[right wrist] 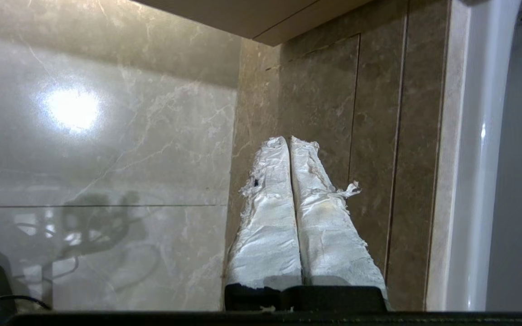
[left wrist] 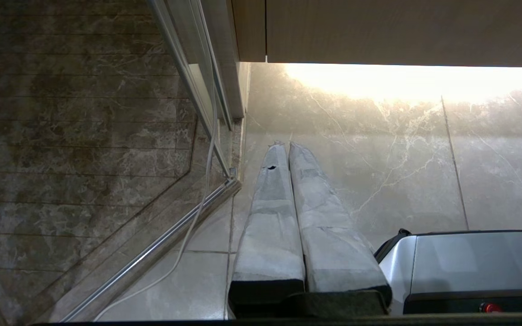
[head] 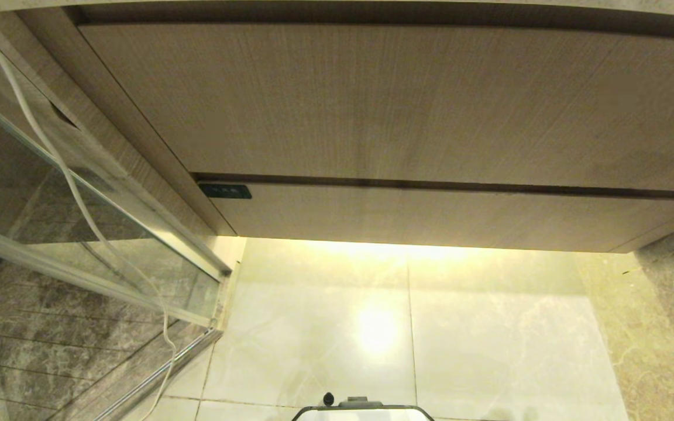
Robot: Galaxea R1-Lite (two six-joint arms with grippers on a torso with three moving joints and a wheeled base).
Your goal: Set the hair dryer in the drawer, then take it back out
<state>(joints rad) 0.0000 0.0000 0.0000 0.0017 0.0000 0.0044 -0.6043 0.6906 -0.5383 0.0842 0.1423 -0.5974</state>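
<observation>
Currently both tape-wrapped grippers, left [left wrist: 286, 145] & right [right wrist: 288, 140], are seen pressed closed, empty, above glossy marble floor [head: 489, 339]; beige wood-grain drawer [head: 430, 213] is shut.

No legible text in any view. One candidate only — a small dark rectangular plate [head: 224, 191] at the left end of the lower wood-grain vanity front [head: 430, 216], just under the seam; it carries faint marks, too small to read. Nothing printed or labelled shows in either wrist view — no brand, number or sign.
</observation>
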